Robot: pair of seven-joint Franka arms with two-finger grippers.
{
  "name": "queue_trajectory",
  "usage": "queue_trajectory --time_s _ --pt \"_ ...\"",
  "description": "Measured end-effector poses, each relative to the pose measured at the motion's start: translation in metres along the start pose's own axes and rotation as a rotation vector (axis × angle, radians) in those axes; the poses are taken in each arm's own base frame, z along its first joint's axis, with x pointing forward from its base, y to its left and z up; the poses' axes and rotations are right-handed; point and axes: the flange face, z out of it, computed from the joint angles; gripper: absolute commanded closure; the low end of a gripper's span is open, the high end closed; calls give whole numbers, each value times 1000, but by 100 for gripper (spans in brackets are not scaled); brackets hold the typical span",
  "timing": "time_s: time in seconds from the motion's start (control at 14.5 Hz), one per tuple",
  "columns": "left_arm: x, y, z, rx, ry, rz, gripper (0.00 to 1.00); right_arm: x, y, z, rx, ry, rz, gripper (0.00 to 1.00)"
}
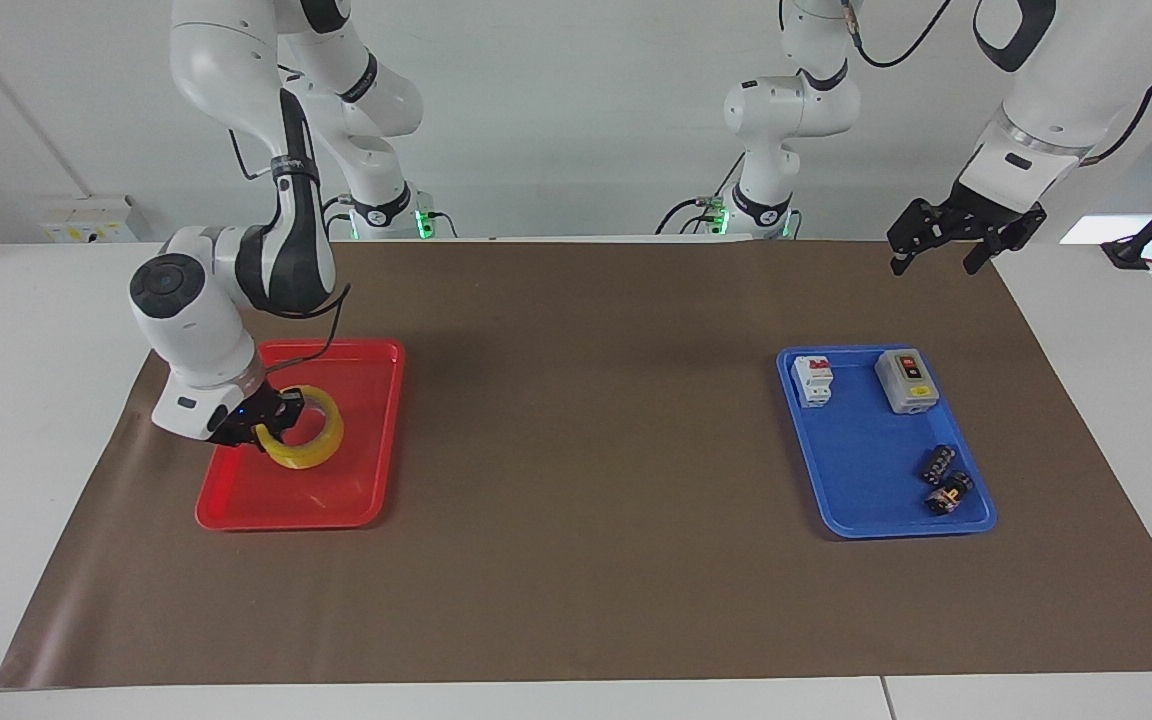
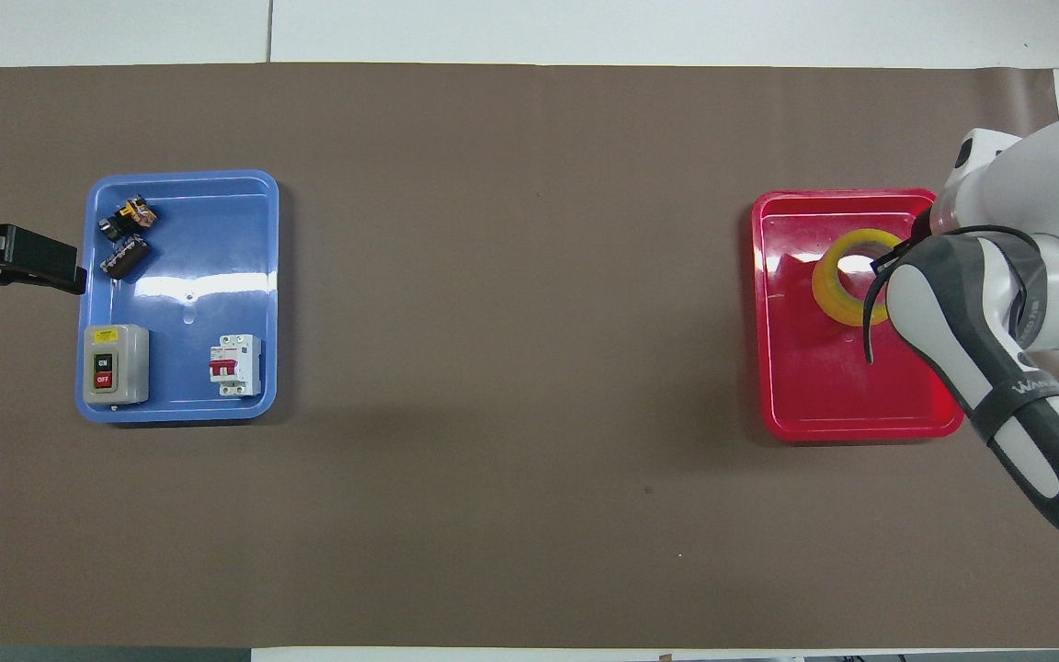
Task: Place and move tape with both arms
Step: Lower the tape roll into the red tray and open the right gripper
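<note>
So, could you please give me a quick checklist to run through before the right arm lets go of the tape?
1. right gripper shut on the tape: ok.
2. Tape over the red tray, inside its rim: ok.
3. Tape resting on the tray floor: cannot tell; it looks tilted and low.
4. Rest of the red tray free of other things: ok.
5. left gripper open, waiting in the air near the blue tray: ok.
6. Blue tray's switch box, breaker and small black parts undisturbed inside it: ok.
</note>
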Motion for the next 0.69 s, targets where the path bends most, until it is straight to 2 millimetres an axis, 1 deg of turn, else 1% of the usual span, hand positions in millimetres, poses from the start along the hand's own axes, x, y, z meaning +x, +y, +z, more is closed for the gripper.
queue_trajectory --time_s 0.28,0.69 --pt "0 0 0 0 0 0 0 -15 -10 17 18 20 17 100" --pt "0 0 0 0 0 0 0 -31 -8 32 11 40 33 100"
